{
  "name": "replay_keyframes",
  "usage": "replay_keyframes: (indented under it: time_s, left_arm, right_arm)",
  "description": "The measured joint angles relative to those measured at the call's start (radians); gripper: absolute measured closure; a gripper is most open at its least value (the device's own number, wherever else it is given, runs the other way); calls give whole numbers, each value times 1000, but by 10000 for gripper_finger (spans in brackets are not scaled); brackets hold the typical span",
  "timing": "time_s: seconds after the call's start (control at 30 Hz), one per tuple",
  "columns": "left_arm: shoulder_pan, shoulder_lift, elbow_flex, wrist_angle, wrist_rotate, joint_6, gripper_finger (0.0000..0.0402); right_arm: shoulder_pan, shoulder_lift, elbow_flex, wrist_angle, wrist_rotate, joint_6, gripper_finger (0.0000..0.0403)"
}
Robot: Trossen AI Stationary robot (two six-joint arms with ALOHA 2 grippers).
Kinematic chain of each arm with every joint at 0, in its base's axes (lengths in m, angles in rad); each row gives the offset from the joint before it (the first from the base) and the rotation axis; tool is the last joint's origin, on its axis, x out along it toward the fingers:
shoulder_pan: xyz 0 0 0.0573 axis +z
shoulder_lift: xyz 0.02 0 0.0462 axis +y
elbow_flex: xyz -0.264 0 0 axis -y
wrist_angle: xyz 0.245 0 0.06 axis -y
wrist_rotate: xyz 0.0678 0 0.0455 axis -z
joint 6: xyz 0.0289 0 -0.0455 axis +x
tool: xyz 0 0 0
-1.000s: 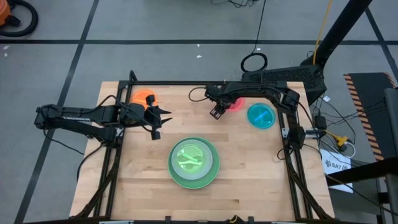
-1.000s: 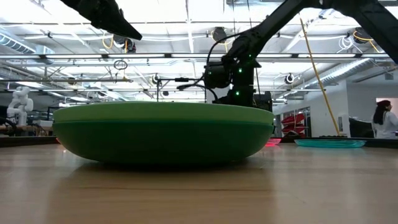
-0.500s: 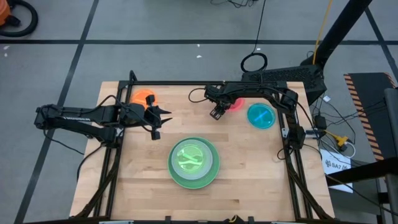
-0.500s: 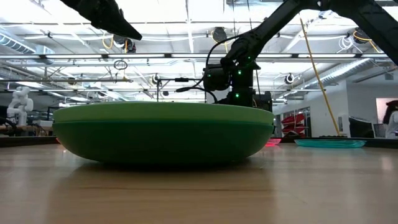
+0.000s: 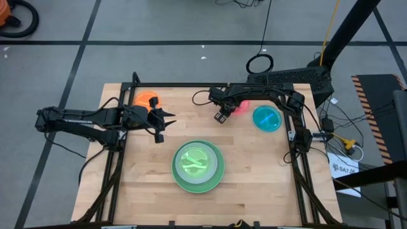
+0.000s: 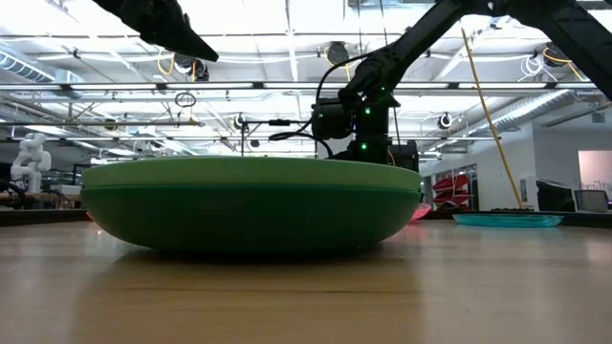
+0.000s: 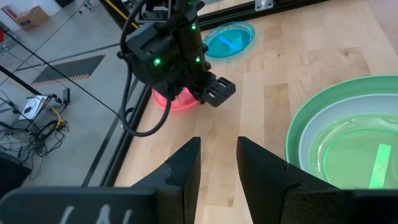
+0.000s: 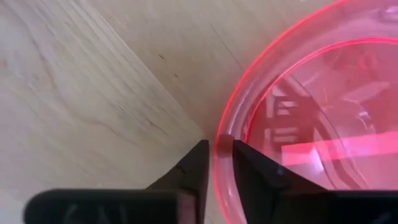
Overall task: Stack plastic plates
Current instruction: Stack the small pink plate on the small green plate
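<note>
Right wrist view showed the right gripper (image 8: 216,163) down at the desk (image 8: 93,93), its two dark fingers (image 8: 194,163) nearly together with the rim of the red-pink plate (image 8: 311,124) standing in the narrow gap between them; whether they pressed the rim could not be told. In the high view that gripper sat at the far middle of the desk, the red-pink plate (image 5: 241,106) just beside it and the blue plate (image 5: 267,118) near on the right. The stack of plates (image 5: 198,165), dark green outermost with lighter green ones nested inside, lay at the desk's middle, well apart from both grippers. The orange plate (image 5: 147,100) lay at the far left corner. The left gripper (image 5: 160,124) hovered near it above the desk, jaws slightly parted and empty.
</note>
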Motion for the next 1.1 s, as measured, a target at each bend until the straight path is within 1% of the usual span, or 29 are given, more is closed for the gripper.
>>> replay_keyframes:
  time_s: [0.2, 0.43, 0.6, 0.77, 1.1]
  left_arm:
    - [0, 0, 0, 0, 0, 0, 291]
    - [0, 0, 0, 0, 0, 3, 291]
    - [0, 0, 0, 0, 0, 3, 291]
    - [0, 0, 0, 0, 0, 3, 291]
    - [0, 0, 0, 1, 0, 3, 291]
  right_arm:
    - [2, 0, -1, 0, -1, -4, 370]
    - [2, -11, -3, -13, 0, -15, 384]
    - [9, -26, -5, -41, 24, -24, 398]
    - [38, -52, -5, -57, 53, -34, 401]
    - [107, -111, -5, -78, 54, -16, 402]
